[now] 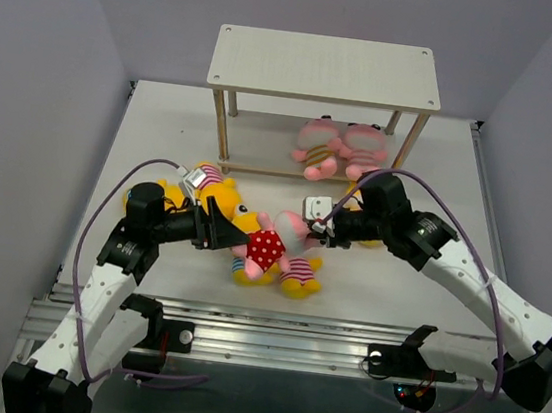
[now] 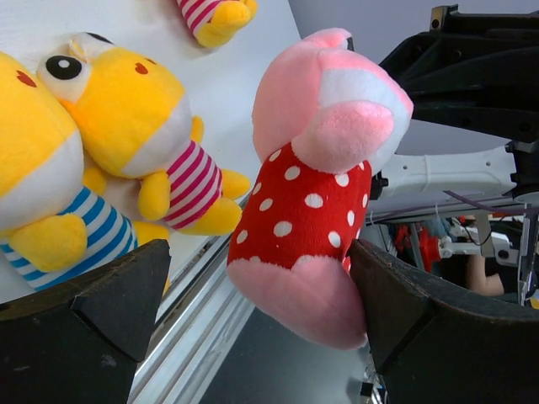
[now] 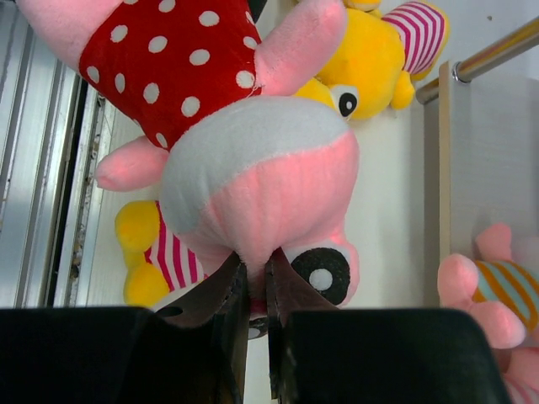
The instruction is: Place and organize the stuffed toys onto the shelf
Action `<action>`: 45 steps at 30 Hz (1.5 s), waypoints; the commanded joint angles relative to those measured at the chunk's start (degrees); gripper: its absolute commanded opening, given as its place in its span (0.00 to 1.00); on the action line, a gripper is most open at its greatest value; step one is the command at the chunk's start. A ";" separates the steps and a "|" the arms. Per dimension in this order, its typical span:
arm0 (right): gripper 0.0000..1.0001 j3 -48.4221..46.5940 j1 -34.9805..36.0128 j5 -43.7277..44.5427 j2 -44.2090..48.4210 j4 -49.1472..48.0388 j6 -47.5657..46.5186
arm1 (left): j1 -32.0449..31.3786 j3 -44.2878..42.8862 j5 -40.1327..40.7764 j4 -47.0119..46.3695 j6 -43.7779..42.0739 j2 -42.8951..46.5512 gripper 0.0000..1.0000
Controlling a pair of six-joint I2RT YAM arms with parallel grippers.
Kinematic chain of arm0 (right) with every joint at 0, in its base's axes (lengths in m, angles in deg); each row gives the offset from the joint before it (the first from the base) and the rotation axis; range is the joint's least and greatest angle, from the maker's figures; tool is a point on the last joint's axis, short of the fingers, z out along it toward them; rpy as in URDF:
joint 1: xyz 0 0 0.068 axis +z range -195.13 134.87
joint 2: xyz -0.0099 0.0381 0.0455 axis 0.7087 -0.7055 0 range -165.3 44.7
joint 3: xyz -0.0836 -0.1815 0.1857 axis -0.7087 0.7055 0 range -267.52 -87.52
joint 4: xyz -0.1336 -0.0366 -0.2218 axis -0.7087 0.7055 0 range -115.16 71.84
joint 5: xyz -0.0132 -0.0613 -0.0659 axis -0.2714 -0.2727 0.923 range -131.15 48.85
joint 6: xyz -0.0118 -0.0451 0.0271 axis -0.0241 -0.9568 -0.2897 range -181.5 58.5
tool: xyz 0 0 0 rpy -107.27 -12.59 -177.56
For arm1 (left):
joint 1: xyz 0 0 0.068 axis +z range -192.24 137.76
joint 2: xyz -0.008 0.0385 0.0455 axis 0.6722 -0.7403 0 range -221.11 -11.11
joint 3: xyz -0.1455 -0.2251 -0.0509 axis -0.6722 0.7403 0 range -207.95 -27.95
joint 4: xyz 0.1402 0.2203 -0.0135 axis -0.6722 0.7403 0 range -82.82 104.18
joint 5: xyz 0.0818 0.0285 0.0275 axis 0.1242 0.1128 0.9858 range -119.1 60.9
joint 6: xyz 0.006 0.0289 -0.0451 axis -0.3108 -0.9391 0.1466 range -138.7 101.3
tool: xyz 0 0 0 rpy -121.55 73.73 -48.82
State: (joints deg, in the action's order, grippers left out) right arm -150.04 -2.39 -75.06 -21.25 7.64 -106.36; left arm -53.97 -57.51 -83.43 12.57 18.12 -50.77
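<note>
My top camera sits high behind the left arm (image 1: 114,257) and right arm (image 1: 487,293), looking down and forward over the table (image 1: 164,132) to the shelf (image 1: 325,67). The left wrist camera looks rightward through the left claw (image 2: 259,269), very close. The right wrist camera looks leftward past the right claw (image 3: 257,295), just as close. All three share the red dotted pink toy (image 1: 265,251).

I have my left gripper (image 2: 259,252) with its jaws spread wide, and the pink doll in the red dotted outfit (image 2: 299,202) hangs between them, touching one finger (image 2: 413,311) and clear of the other. Left of that doll lie a yellow doll in a pink-striped shirt (image 2: 143,126) and, farther left, a yellow doll in a blue-striped shirt (image 2: 42,194). Black arm hardware (image 2: 472,67) sits just beyond its head.
</note>
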 commanded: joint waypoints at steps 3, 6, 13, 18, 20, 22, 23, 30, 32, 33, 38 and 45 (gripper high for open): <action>0.01 -4.62 1.47 -0.81 -2.07 -0.45 -1.54 | -1.72 0.91 -3.77 -4.25 0.62 0.64 0.99; 0.01 -5.76 1.47 0.51 -2.95 -0.28 -1.46 | -2.51 1.61 -5.61 -4.25 0.45 0.90 0.99; 0.01 -7.35 1.47 1.39 -3.57 0.78 -2.51 | -3.57 2.40 -7.72 -4.25 0.01 1.34 0.70; 0.01 -8.67 1.47 -0.54 -4.44 2.88 -4.18 | -3.83 1.88 -6.85 -4.33 -0.52 1.25 0.41; 0.01 -8.67 1.47 -1.24 -5.15 3.15 -4.44 | -3.83 1.79 -6.50 -4.77 -0.52 1.08 0.31; 0.01 -8.76 1.47 -1.51 -6.20 3.15 -4.53 | -3.83 1.96 -6.15 -5.04 -0.17 1.07 0.15; 0.02 -8.76 1.47 -1.33 -6.47 2.80 -4.27 | -3.92 2.05 -5.62 -5.04 0.01 1.16 0.02; 1.00 -8.41 1.47 16.29 -7.87 -8.62 12.93 | -4.01 3.02 5.16 -7.14 3.25 3.27 0.00; 1.00 -8.14 1.47 19.66 -7.70 -11.07 15.93 | -4.18 3.28 7.90 -10.30 5.27 4.15 0.00; 1.00 -7.88 1.47 21.76 -6.92 -12.04 18.99 | -4.09 3.37 10.79 -11.53 7.72 4.50 0.00; 1.00 -5.25 1.47 45.91 -1.56 -20.03 34.02 | -4.18 3.81 22.65 -16.11 13.45 8.98 0.00; 1.00 3.01 1.47 60.46 11.71 -24.44 49.60 | -4.27 4.25 32.87 -18.57 17.85 7.50 0.00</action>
State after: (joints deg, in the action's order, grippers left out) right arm -150.32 -1.51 -25.07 -16.25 -9.78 -67.15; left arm -57.97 -53.81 -57.90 -0.17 32.96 -42.02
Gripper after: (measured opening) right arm 0.996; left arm 0.414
